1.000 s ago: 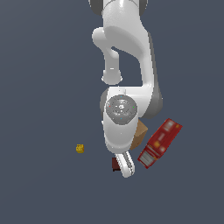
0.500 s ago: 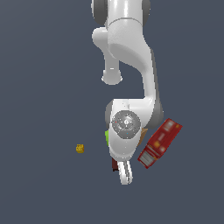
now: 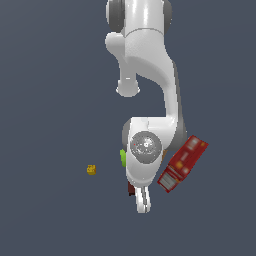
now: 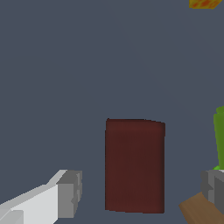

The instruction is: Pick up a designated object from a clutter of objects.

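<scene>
Between the spread fingers point(image 4: 70, 194) of the gripper point(image 4: 142, 192) lies the dark maroon block point(image 4: 134, 165), untouched on either side. Just beside that block stands the lime-green cylinder point(image 4: 219, 136); the long red box point(image 3: 183, 163) lies near, and the tiny yellow piece point(image 3: 91, 169) well apart.

Maroon block point(image 3: 131, 188) mostly hidden behind arm; lime-green cylinder point(image 4: 219, 138), tan box point(image 4: 200, 211), yellow piece point(image 4: 204, 3) cut by wrist-view edges.

No text can be read anywhere; the long red box point(image 3: 183, 163) bears only blurred markings.
</scene>
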Tool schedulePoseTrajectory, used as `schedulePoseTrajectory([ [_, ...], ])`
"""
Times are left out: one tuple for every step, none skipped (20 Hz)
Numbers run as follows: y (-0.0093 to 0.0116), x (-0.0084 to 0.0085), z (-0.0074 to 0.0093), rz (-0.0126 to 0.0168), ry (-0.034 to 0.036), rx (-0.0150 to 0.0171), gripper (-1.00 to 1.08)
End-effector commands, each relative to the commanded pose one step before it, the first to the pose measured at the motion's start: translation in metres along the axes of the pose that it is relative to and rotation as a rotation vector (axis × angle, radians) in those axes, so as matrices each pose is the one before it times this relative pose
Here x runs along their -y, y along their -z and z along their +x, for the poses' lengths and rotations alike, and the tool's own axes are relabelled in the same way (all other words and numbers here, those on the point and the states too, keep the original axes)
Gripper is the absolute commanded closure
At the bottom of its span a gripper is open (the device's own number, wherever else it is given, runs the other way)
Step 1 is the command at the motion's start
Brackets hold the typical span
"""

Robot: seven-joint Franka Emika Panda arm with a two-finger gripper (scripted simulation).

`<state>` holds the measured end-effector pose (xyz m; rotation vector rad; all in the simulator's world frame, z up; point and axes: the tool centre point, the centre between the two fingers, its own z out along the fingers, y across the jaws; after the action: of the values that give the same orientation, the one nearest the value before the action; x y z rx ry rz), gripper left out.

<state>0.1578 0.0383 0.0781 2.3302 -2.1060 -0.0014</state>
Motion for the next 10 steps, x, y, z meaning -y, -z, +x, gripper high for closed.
schedulePoseTrajectory([
  [-0.0002,0.00011,0.00008,0.00037,-0.00021,-0.00002,-0.92],
  [-0.00124,-0.00001,-0.00008,0.0,0.0,0.0,-0.92],
  [-0.00206,-0.00002,-0.00013,0.0,0.0,0.0,-0.92],
  [-0.0028,-0.00006,0.0003,0.00012,-0.00068,-0.00001,-0.92],
  [-0.00369,-0.00005,-0.00023,0.0,0.0,0.0,-0.92],
  [-0.00441,-0.00011,0.0002,0.00011,-0.00068,0.0,-0.92],
  [-0.00522,-0.00014,0.00001,0.00008,-0.00048,0.0,-0.92],
  [-0.00597,-0.00018,-0.00004,0.00008,-0.00048,0.0,-0.92],
  [-0.00624,-0.00022,0.00008,0.00011,-0.00068,-0.00001,-0.92],
  [-0.00542,-0.00017,-0.00001,0.00008,-0.00048,0.0,-0.92],
])
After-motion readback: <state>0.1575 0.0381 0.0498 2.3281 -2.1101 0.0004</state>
